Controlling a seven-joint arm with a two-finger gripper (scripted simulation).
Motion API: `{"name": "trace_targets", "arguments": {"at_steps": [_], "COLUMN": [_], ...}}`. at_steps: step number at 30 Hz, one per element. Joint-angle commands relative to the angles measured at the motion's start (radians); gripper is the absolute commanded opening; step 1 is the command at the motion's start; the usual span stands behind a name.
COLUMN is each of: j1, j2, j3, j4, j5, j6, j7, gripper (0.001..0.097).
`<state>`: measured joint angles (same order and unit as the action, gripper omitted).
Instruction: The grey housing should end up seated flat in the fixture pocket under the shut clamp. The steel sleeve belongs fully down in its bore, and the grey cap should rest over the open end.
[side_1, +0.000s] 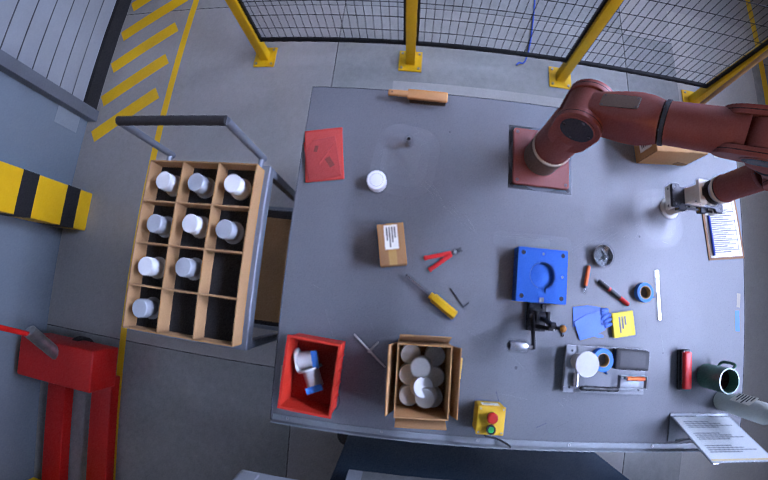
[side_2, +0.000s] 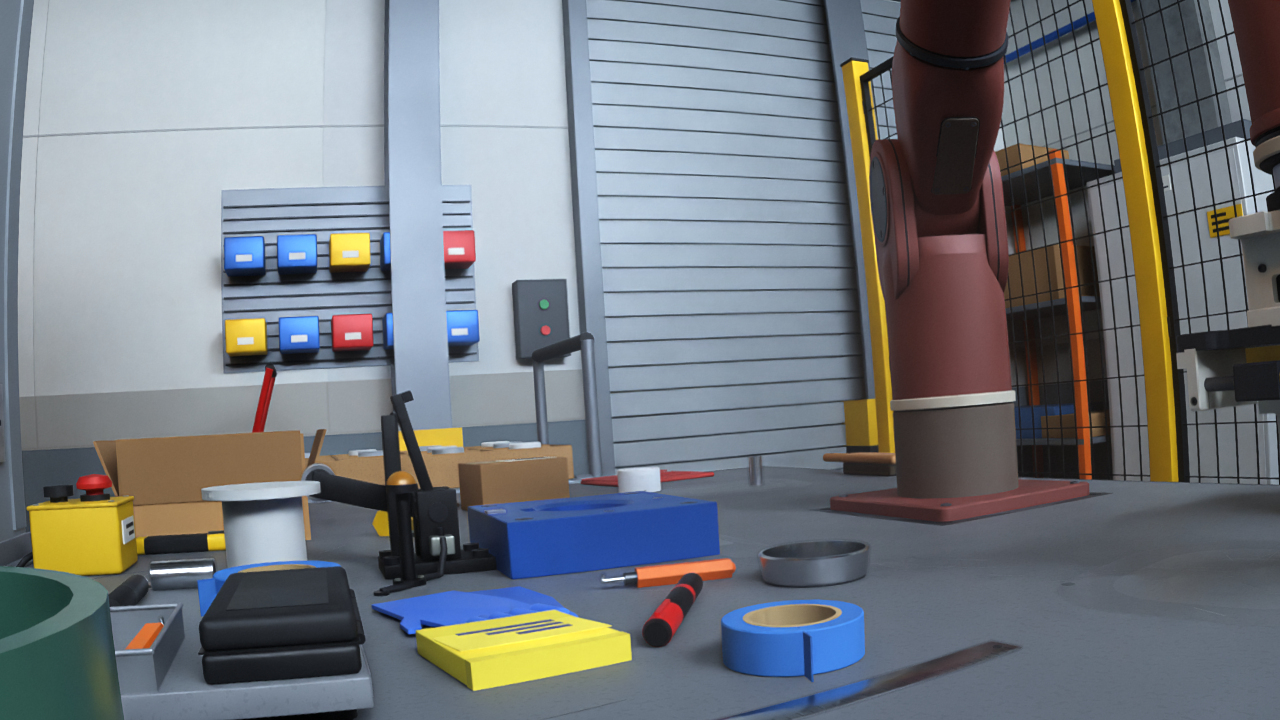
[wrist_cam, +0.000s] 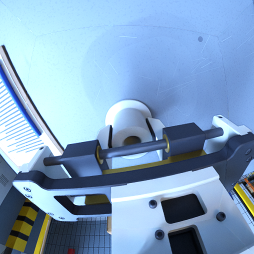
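Note:
My gripper (wrist_cam: 130, 133) is at the right side of the table, low over a pale flanged housing (wrist_cam: 128, 128) that stands on its flange with its bore upward; the two finger pads sit against its sides and grip it. From the side camera the gripper (side_1: 673, 205) and housing (side_1: 668, 210) show beside the clipboard. The blue fixture (side_1: 541, 275) with its pocket lies mid-table, its black toggle clamp (side_1: 538, 321) standing open. A steel sleeve (side_1: 518, 345) lies by the clamp. A grey cap (side_1: 602, 255) sits right of the fixture.
A cardboard box of white parts (side_1: 422, 382) sits at the front edge. A clipboard (side_1: 724, 231) lies right of the gripper. Pens (side_1: 611, 292), blue tape (side_1: 644, 292), a ruler (side_1: 657, 294) and a tool tray (side_1: 606, 368) crowd the area around the fixture.

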<state>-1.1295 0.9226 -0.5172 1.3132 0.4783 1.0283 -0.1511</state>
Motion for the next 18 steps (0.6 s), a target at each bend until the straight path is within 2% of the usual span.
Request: {"name": "trace_targets", "arguments": {"at_steps": [1, 18], "j1": [0.000, 0.000], "j2": [-0.001, -0.001], "j3": [0.000, 0.000], "j4": [-0.001, -0.001], "j5": [0.000, 0.000], "j6": [0.000, 0.000], "j7": [0.000, 0.000], "gripper": [0.0423, 0.0083]}}
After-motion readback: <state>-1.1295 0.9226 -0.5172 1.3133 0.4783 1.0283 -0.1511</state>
